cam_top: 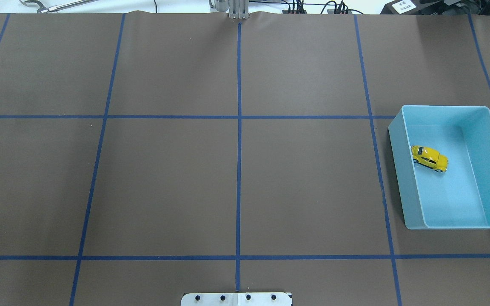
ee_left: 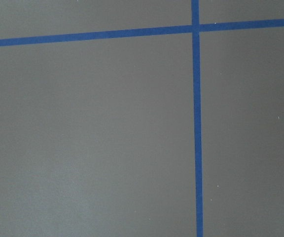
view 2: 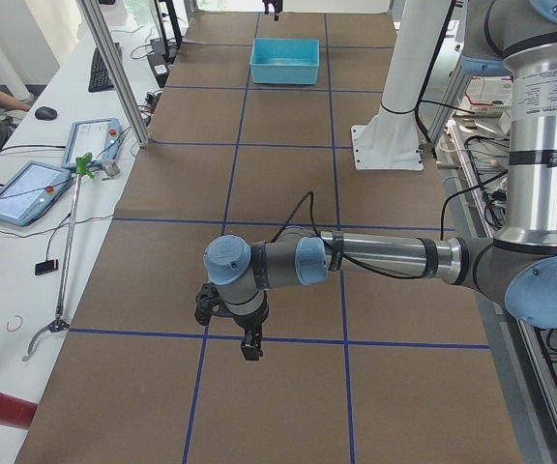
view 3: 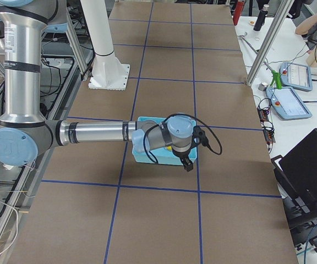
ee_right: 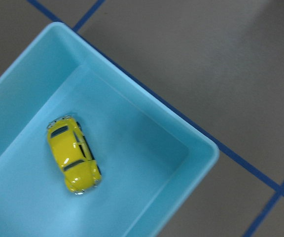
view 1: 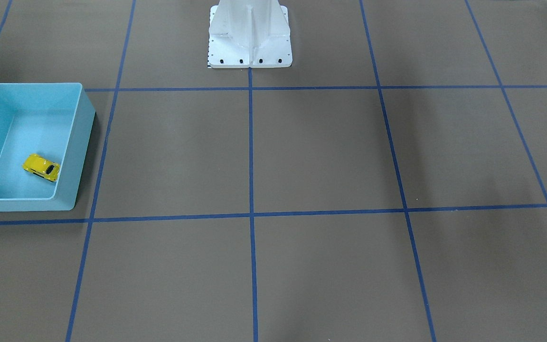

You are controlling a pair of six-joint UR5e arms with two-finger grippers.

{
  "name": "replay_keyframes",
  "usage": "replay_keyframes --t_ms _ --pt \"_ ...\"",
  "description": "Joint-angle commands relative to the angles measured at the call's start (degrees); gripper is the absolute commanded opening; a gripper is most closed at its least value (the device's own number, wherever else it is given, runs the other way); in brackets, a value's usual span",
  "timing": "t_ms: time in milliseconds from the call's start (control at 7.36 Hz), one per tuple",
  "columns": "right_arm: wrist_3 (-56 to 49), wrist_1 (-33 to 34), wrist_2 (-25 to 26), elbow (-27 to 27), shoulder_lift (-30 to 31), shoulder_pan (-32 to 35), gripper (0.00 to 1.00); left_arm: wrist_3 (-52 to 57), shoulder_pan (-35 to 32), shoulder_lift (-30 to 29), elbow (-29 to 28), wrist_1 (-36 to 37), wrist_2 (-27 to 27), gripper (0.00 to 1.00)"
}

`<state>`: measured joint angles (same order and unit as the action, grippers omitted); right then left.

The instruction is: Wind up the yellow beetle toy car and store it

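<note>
1. The yellow beetle toy car (cam_top: 429, 158) is seen inside the light blue bin (cam_top: 398, 170), upright on its wheels on the bin floor.
2. The car is set at an angle to the bin walls. One end is very close to the wall facing the middle of the counter (cam_top: 164, 182); whether it touches can't be told.
3. From the right wrist cam, the car (ee_right: 74, 161) is viewed from above: roof and dark windows up, nothing gripping it, bin (ee_right: 147, 106) walls around it.
4. The bin is placed on the robot's right side of the counter, which puts it at the left in the front-facing view, with the car (view 1: 41, 167) inside the bin (view 1: 83, 118).
5. The right claw (view 3: 187, 164) is shown only in the side views, pointed down at the bin's edge as pictured. Its fingers are apart.
6. The left claw (view 2: 249, 346) is likewise shown only in a side view, pointed down over bare counter, near a blue tape line and well apart from the bin (view 2: 284, 60). Its fingers are apart too.
7. Only brown counter surface and a crossing of blue tape lines (ee_left: 197, 123) are shown by the left wrist cam.
8. The white robot pedestal (view 1: 249, 42) is seen bolted at the counter's robot-side edge, approx. on the centre tape line.
</note>
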<state>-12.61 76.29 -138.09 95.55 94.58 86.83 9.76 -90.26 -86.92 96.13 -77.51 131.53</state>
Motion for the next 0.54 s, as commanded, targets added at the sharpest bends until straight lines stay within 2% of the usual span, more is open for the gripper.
replay_keyframes --t_ms 0,136,407 --pt "0.21 0.51 5.98 -6.07 -1.06 6.84 0.99 -0.09 0.0 -0.09 -0.07 -0.19 0.13 1.0" --pt "1.0 2.44 5.99 -6.52 -1.24 6.95 0.99 -0.09 0.09 -0.18 -0.07 -0.27 0.13 1.0" --pt "5.71 21.52 5.55 -5.91 -8.75 7.21 0.99 0.0 0.0 -0.18 -0.07 -0.28 0.13 1.0"
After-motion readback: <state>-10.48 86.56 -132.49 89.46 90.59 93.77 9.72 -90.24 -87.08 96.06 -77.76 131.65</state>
